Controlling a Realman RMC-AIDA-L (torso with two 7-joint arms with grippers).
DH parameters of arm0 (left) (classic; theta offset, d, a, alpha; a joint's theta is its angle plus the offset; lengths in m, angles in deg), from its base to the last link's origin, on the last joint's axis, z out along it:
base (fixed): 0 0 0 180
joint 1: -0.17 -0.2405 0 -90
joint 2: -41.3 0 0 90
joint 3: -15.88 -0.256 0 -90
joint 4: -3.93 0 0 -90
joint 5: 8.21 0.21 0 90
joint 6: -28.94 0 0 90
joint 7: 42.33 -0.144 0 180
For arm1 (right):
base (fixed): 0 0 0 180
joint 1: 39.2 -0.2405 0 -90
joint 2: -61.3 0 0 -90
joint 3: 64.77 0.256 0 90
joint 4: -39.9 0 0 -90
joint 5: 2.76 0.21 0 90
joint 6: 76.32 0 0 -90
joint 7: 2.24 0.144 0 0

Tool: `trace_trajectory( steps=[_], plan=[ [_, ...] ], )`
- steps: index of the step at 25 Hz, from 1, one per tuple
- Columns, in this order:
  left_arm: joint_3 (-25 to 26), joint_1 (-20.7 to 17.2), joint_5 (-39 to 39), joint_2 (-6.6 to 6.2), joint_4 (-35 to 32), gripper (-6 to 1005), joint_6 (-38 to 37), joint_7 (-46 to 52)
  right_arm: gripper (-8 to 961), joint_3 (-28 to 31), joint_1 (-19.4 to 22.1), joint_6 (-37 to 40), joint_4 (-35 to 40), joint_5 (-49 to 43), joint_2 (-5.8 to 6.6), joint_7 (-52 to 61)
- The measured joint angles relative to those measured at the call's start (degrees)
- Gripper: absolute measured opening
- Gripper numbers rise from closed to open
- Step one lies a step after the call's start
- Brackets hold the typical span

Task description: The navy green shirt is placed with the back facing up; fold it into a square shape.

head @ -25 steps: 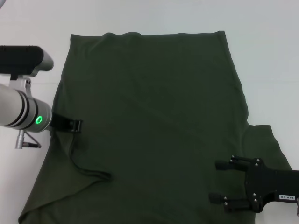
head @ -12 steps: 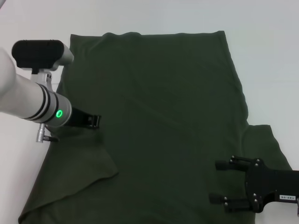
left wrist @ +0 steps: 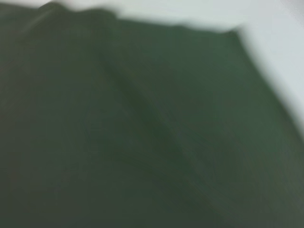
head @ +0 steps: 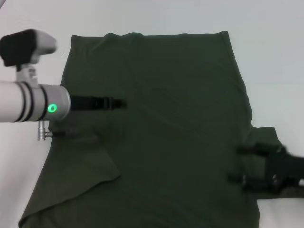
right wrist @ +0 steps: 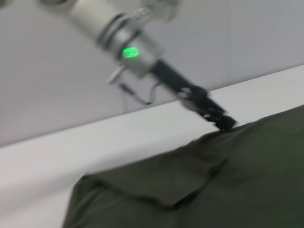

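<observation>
The navy green shirt (head: pixel 180 95) lies spread flat on the white table, plain side up. Its left sleeve (head: pixel 80 171) is folded inward onto the body near the lower left; the right wrist view shows that flap (right wrist: pixel 156 178) lying flat. My left gripper (head: pixel 121 103) hovers over the shirt's left half, above the folded sleeve, and the right wrist view catches it (right wrist: pixel 223 121) just over the cloth. My right gripper (head: pixel 236 165) is open beside the spread right sleeve (head: pixel 266 135), low over the shirt's right edge. The left wrist view holds shirt fabric (left wrist: pixel 142 142) and some white table.
Bare white table (head: pixel 275 57) surrounds the shirt at the far side, the left and the right. The shirt's near edge runs out of the head view at the bottom.
The left gripper let go of the left sleeve, which now lies flat, and moved right over the shirt. The right gripper shifted right toward the right sleeve.
</observation>
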Motion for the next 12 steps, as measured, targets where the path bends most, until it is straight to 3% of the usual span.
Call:
trace_trajectory(
  steps=[3, 4, 6, 9, 12],
  plan=[
    [7.52, -2.19, -18.79, -0.77, 3.07, 350, -7.97, -19.2, 926, 5.21, 0.0, 0.38, 3.25, 0.11, 0.21, 6.87],
    [9.03, -2.38, -21.89, -1.15, 4.53, 371, -9.95, -22.61, 926, 6.54, -0.01, 0.33, 4.61, 0.0, 0.33, 9.68],
    [11.58, -1.85, -28.44, -3.41, 10.36, 413, -14.22, -30.24, 926, 8.74, -0.1, 0.1, 7.51, -0.16, 0.64, 15.84],
    [11.86, -1.41, -27.96, -4.65, 14.79, 517, -15.73, -31.97, 926, 11.05, -0.3, -0.07, 12.67, -0.93, 2.05, 30.02],
    [11.55, -2.04, -23.95, -4.26, 15.19, 641, -16.9, -32.01, 926, 11.57, -1.09, 0.55, 15.44, -4.58, 5.75, 46.08]
  ],
)
